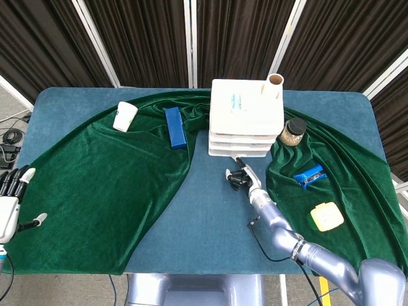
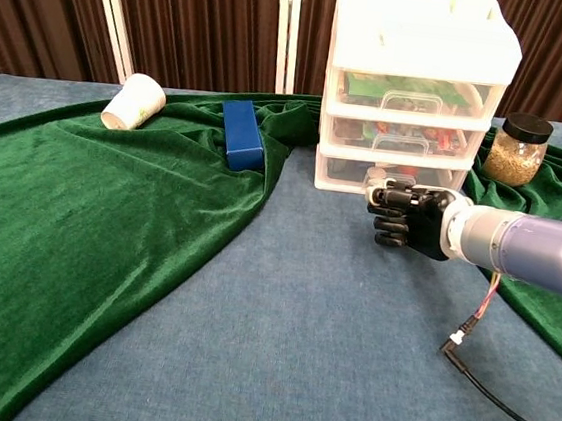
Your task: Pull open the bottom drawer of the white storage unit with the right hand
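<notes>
Bottom drawer (image 2: 390,177) of the white storage unit (image 2: 414,94) was seen closed, with the right hand (image 2: 406,216) just before its front, fingers curled in on nothing. The left hand (image 1: 9,204) was held at the table's near left edge, fingers spread. No writing could be read on the blue box (image 2: 241,134), paper cup (image 2: 134,102) or jar (image 2: 516,150).

open blue table (image 2: 278,331) before storage unit (image 2: 414,94) | flanks: blue box (image 2: 241,134) left, jar (image 2: 517,149) right, both on green cloth (image 2: 90,211)
</notes>
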Controlling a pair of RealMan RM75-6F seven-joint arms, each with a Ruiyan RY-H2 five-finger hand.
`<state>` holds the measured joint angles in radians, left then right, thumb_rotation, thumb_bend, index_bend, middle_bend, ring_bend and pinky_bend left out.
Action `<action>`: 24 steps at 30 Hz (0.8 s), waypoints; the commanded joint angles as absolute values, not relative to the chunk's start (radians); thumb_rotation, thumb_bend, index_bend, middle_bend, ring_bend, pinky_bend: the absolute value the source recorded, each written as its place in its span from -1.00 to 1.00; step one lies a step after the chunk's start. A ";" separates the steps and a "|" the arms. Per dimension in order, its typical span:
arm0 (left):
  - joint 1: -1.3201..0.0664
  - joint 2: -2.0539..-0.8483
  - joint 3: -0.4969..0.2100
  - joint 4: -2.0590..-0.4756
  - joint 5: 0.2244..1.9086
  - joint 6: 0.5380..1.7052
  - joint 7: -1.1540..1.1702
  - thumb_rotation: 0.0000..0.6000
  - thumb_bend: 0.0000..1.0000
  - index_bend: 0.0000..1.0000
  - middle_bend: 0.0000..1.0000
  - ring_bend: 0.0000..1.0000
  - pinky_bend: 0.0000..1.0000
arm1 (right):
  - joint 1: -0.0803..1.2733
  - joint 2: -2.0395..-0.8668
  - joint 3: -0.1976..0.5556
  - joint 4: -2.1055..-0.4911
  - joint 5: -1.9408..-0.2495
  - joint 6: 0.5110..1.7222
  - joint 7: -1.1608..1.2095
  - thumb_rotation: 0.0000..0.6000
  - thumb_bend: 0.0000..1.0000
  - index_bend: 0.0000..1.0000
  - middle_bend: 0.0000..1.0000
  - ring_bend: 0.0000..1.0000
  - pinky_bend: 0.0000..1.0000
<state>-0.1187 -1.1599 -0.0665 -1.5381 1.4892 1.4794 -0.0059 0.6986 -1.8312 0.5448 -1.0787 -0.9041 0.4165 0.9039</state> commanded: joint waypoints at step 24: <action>-0.122 -1.155 -0.059 -1.544 1.491 1.470 -0.003 1.00 -0.84 -1.00 -1.00 -1.00 -1.00 | 0.660 -1.828 0.606 -1.099 -0.962 0.319 0.950 1.00 0.08 -0.43 0.89 0.92 0.81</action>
<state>-0.1219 -1.1546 -0.0587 -1.5443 1.4906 1.4703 -0.0029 0.6638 -1.8298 0.6053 -1.0951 -0.9586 0.3208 0.9494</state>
